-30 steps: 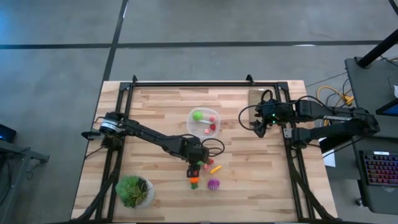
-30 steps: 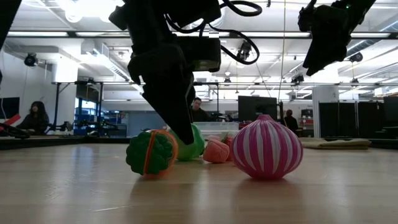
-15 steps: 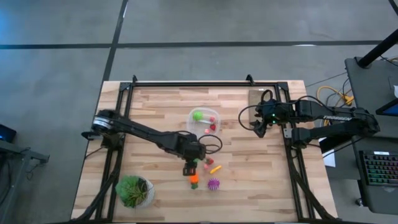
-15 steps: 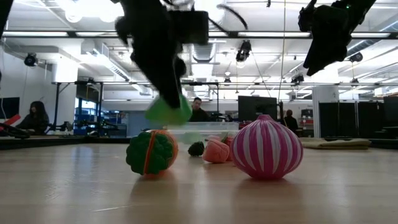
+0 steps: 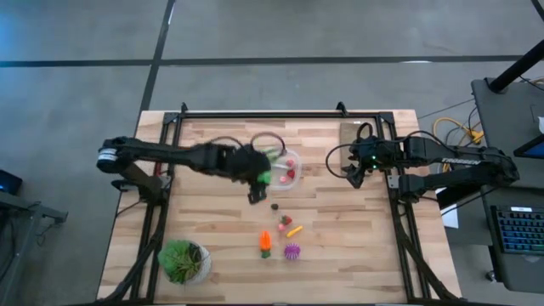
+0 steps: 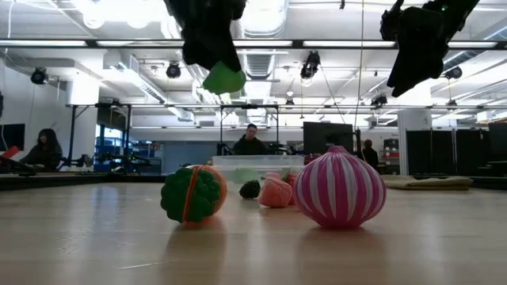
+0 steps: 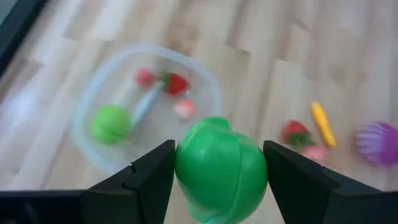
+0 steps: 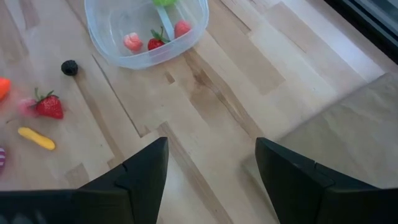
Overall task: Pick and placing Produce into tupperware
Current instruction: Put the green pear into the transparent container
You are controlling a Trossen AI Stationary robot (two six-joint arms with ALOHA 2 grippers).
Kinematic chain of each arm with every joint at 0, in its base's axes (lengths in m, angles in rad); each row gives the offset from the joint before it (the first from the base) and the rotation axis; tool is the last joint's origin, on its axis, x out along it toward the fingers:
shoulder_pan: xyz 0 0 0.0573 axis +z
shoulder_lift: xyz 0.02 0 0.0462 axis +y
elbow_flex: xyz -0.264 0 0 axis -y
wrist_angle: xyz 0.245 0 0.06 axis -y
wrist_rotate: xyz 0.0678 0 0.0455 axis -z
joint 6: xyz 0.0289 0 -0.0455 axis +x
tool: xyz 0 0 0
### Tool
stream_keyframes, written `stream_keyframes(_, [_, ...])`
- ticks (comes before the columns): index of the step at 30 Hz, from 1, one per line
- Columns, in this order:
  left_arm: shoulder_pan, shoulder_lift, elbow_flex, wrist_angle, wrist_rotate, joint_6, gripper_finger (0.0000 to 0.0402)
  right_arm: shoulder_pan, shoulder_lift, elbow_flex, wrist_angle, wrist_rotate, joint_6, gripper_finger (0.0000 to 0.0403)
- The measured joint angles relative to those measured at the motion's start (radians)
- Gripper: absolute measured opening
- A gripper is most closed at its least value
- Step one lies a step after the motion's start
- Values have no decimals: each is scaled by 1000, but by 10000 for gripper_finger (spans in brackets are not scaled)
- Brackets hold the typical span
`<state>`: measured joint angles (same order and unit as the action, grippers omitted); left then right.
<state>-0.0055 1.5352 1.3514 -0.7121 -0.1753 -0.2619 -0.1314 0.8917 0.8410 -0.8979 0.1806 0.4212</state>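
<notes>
My left gripper point(image 5: 258, 181) is shut on a round green produce piece point(image 7: 221, 167), held in the air just at the near-left side of the tupperware point(image 5: 293, 158). The clear round tupperware holds a green ball point(image 7: 111, 123) and several small red and pink pieces. More produce lies on the table nearer the front: an orange carrot point(image 5: 264, 242), a purple spiky piece point(image 5: 292, 251), a yellow piece point(image 5: 294, 230), a strawberry point(image 5: 286, 220) and a dark berry point(image 5: 274, 206). My right gripper point(image 5: 352, 176) hangs open and empty at the table's right. My left gripper pinches the green piece by its two opposite sides point(image 7: 184, 163) between its two fingers. The fingers slant downward, coming from the table's left. The piece hangs clear of the table, well above the other produce point(image 6: 223, 79).
A leafy plant in a white pot point(image 5: 183, 262) stands at the front left corner. A flat brown board point(image 5: 350, 136) lies at the far right, near my right arm. Bare wood lies between the tupperware and the right arm.
My left gripper has lifted the green piece off the table from beside the carrot. It has carried the piece up and toward the far edge, to the tupperware's side. The other produce has stayed in place.
</notes>
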Motion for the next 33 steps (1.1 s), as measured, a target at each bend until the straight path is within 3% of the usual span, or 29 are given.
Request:
stream_keyframes(3, [76,-2,3,4,13,-70,217,0,0,0,-4,0,10,233])
stream_keyframes(6, [144,33,3,-2,112,-170,217,0,0,0,-4,1,24,233])
stream_keyframes(11, [178,135,5,1,159,-247,217,0,0,0,-4,3,33,233])
stream_keyframes(20, [189,285,28,22,167,-361,217,0,0,0,-4,4,42,233])
stream_keyframes(33, [208,310,47,94,76,-361,217,0,0,0,-3,4,42,233])
